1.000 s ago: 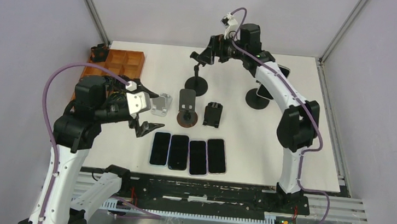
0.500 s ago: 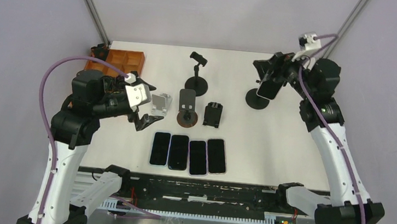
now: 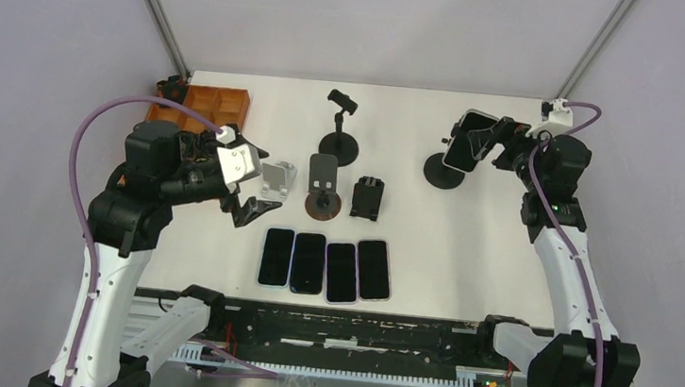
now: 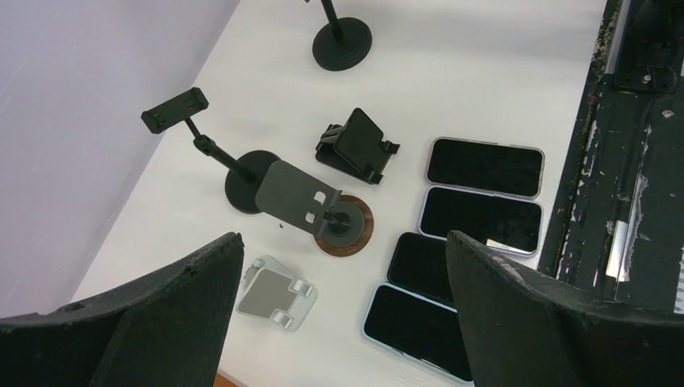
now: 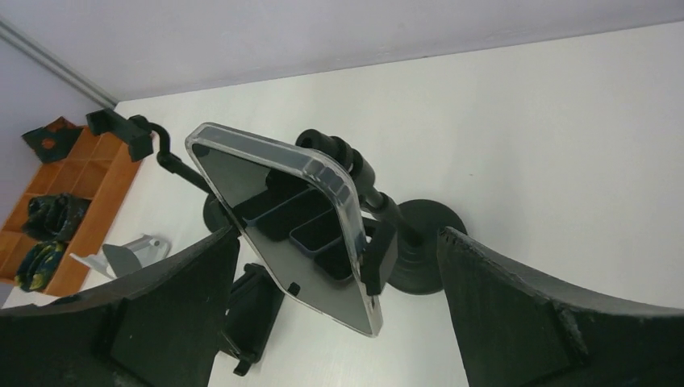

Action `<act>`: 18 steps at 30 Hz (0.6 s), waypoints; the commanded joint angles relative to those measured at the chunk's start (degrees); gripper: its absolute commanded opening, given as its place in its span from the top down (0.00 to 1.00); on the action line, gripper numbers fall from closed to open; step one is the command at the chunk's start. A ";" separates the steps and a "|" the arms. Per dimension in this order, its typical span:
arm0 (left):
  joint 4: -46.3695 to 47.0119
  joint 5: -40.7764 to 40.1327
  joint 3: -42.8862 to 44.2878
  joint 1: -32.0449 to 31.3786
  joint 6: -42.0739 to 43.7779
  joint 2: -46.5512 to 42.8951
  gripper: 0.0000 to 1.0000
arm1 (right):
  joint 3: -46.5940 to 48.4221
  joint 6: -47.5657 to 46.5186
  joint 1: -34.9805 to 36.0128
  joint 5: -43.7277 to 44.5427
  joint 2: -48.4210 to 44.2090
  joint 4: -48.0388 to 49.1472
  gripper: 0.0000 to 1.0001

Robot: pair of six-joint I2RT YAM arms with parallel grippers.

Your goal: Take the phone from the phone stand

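Nearest, four spare phones [image 3: 325, 266] lie flat in a row. The left gripper [image 3: 256, 183] hovers up-left of them, jaws wide apart, holding nothing. Far right, the phone [image 3: 466, 141] sits tilted in the clamp of the black phone stand [image 3: 440, 172]. Likely light, rigid, slick glass in a clear case — pinch the long edges, clear of the clamp. The right gripper [image 3: 498, 137] faces it close by, jaws spread, nothing held — arm stretched to the far side.
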 commanded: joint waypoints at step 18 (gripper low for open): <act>-4.82 5.17 -0.68 -0.07 5.93 0.67 0.00 | 7.45 2.63 -0.10 -12.96 13.02 12.20 0.64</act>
